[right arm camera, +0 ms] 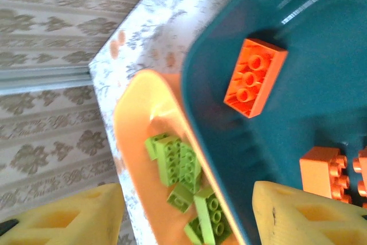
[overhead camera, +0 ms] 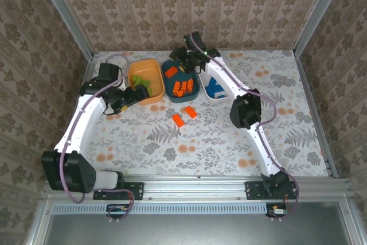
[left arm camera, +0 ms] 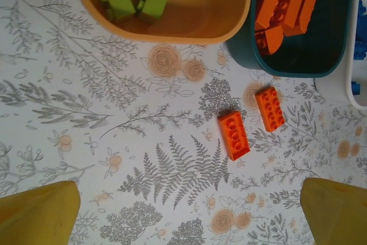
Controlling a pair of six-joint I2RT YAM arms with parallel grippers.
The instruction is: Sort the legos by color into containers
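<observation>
Three bowls stand in a row at the back: orange holding lime green legos, dark teal holding orange legos, and white holding blue legos. Two orange bricks lie on the table in front of the teal bowl. My left gripper hovers open above the table, near these two. Over the far end of the teal bowl, my right gripper is open with nothing between its fingers; an orange brick lies in the bowl below.
The patterned walls close in behind the bowls, and the table's back-left corner lies just beyond the orange bowl. Flowered tabletop stretches between the loose bricks and the arm bases.
</observation>
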